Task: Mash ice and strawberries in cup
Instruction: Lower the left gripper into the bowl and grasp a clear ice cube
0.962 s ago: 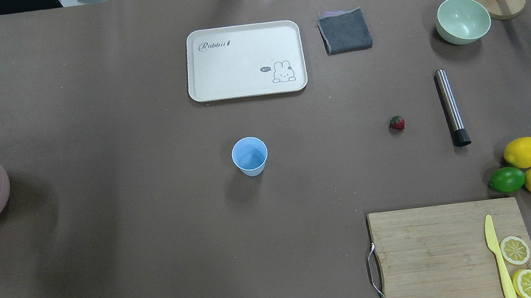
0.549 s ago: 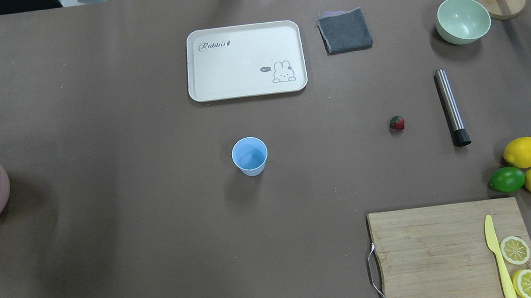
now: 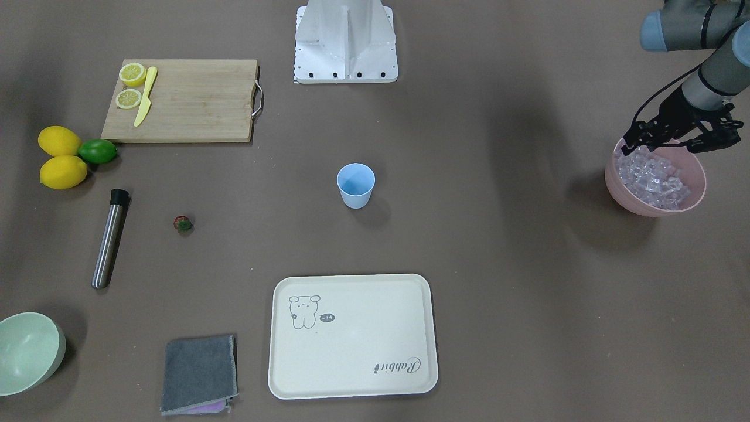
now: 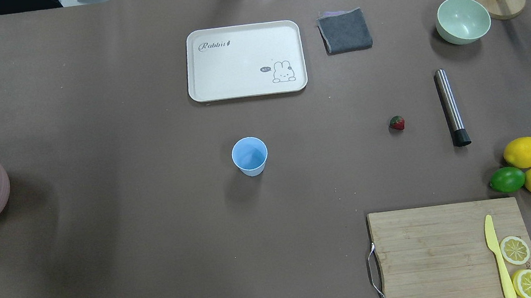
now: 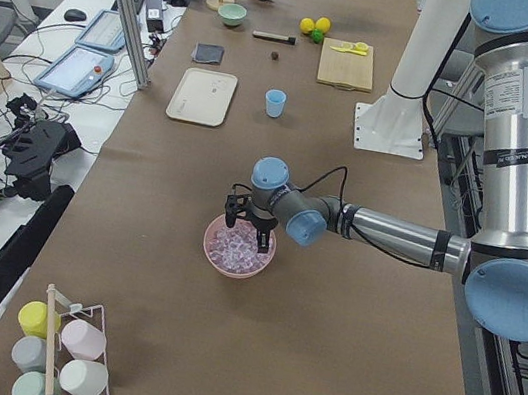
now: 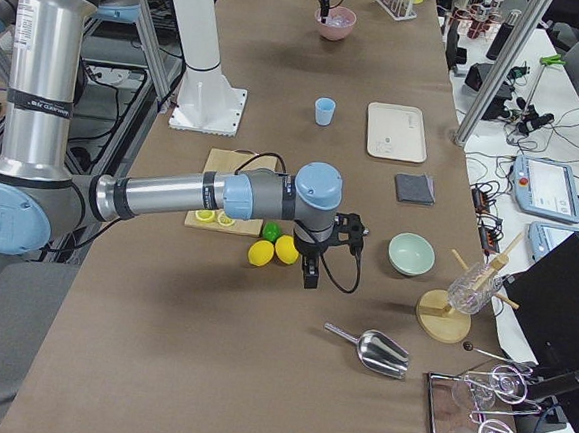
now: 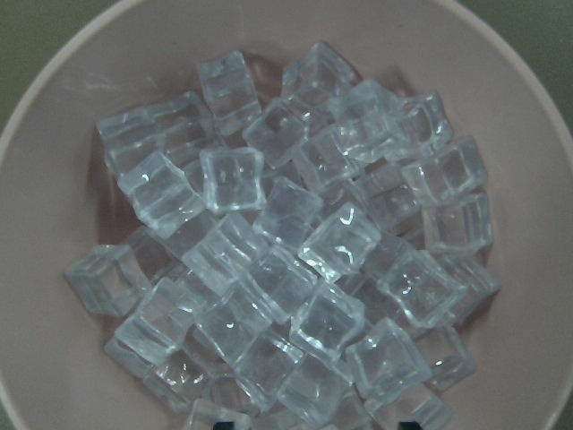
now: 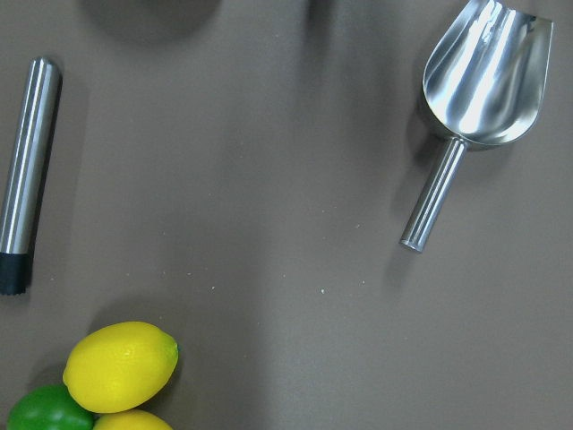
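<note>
— Where are the left fingers [image 3: 637, 138]?
— Spread wide, holding nothing, just above the ice [image 7: 286, 260] heaped in the pink bowl [image 3: 656, 208].
— And the cup [image 4: 250, 157]?
— Upright on the worktop [image 4: 129, 236], well apart from them; the strawberry [image 4: 396, 123] lies farther off, beyond the cup.
— The right fingers [image 6: 311, 271]?
— Hanging just above the lemons [image 6: 275, 250]; they are wide open.
</note>
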